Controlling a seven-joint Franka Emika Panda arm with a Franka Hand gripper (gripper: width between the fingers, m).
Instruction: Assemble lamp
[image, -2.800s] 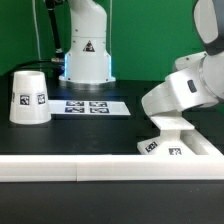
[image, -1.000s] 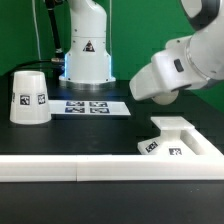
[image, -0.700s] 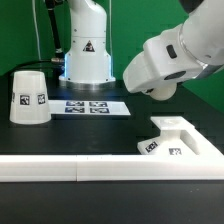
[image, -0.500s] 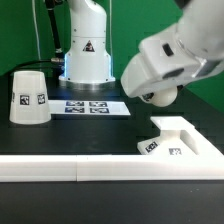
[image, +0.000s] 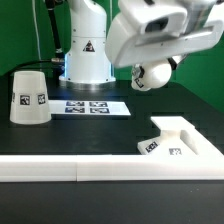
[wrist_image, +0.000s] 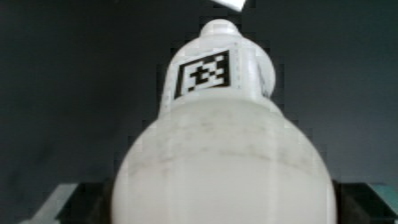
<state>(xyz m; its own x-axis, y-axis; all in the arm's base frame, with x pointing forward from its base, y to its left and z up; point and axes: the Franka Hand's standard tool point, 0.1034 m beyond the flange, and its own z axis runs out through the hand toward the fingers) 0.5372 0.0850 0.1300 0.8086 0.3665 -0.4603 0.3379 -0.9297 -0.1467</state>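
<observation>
Black table (image: 130, 125) — shade (image: 28, 97), base (image: 178, 140) well apart — bulb (image: 151, 76) aloft in gripper (image: 152, 68).

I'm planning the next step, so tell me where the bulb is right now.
The bulb is held aloft right of centre in the exterior view, above the table between the marker board and the base, touching neither.

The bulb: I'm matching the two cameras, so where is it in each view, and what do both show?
Exterior view: the bulb hangs in the gripper, upper middle, off the table.
Wrist view: the bulb fills most of the picture, tagged neck pointing away.
Shared landmark: the gripper shut on it; the wrist view shows only slivers beside the bulb's wide end.
</observation>
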